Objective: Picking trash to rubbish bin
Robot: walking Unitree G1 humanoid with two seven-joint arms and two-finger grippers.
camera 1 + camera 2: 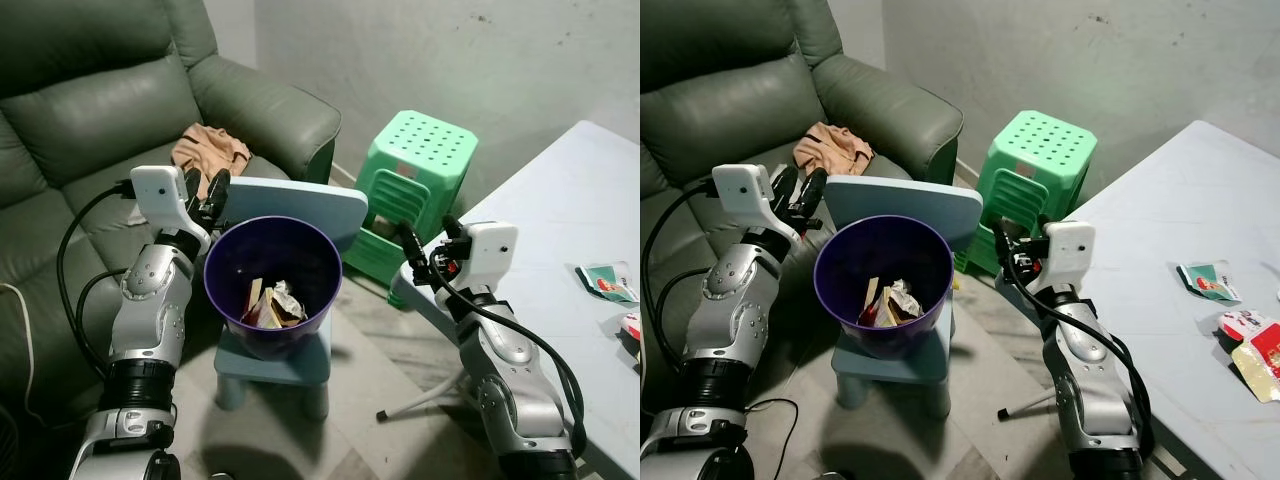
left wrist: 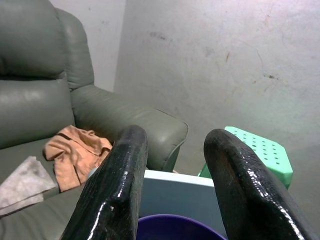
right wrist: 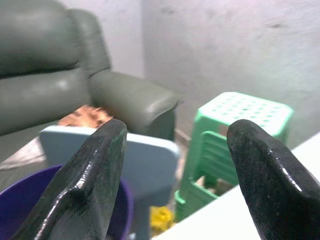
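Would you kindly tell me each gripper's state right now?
Left gripper: open, holding nothing.
Right gripper: open, holding nothing.

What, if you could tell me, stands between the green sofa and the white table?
In the left eye view, a purple bin holding trash sits on a small blue chair there, with a green plastic stool behind it.

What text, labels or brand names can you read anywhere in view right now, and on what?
None can be read.
Teal and white wrapper on the table: print too small and blurred to read.
Red and yellow packets at the table's edge: markings present, unreadable.
Wrappers in the purple bin: crumpled, no legible print.
Green stool and blue chair: no visible lettering.
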